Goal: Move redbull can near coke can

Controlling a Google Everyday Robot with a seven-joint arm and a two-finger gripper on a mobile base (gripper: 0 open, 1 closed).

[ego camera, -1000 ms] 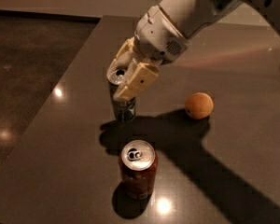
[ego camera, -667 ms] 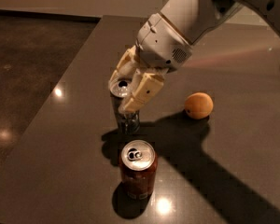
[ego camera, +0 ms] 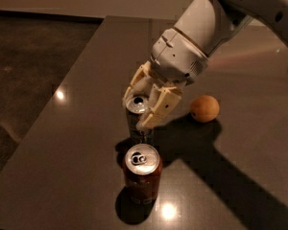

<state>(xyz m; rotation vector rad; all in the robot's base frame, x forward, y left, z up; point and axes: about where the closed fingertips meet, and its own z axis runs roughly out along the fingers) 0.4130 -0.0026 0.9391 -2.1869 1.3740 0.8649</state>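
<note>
The redbull can (ego camera: 137, 121) is slim and silver-grey with a silver top. It stands upright at the middle of the dark table, just behind the coke can. My gripper (ego camera: 140, 103) comes down from the upper right, and its cream fingers (ego camera: 161, 110) are closed around the top of the redbull can. The coke can (ego camera: 142, 174) is a stout dark red can with a shiny top and pull tab. It stands upright at the front, a short gap from the redbull can.
An orange (ego camera: 204, 108) lies to the right of the gripper. The dark glossy table (ego camera: 77, 143) has its left edge running diagonally, with dark floor beyond. The arm's shadow falls across the table's right side.
The gripper has carried the redbull can toward the front and a little right. The can now stands much closer to the coke can. The coke can and orange have not moved.
</note>
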